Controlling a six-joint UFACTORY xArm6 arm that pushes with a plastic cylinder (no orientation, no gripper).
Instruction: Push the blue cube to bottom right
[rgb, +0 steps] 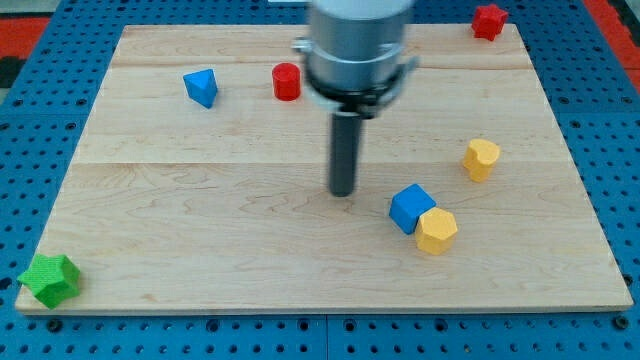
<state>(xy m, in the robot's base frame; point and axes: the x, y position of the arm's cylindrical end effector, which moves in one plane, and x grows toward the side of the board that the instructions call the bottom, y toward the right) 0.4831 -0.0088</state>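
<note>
— Dark rod, no jaws on it at all, so nothing is standing apart or clamped; my tip (343, 192) is resting on the wooden table (200, 250) near its middle. What is lying closest?

— Blue cube (411, 208), just beside the tip toward the view's right and slightly lower, with a narrow strip of bare wood showing between them. It is sitting right of centre, well short of the bottom right corner.

— Is anything touching it?

— A yellow block (436, 230), many-sided, is pressing against its lower right side. Another yellow block (481, 158) is standing apart, nearer the right edge.

— And farther out?

— A red cylinder (286, 81) is sitting near the top edge, left of the arm's grey body, with a blue pointed block (201, 87) farther left. A red star-like block (488, 20) is occupying the top right corner, and a green star-like block (49, 279) is hanging at the bottom left corner.
</note>
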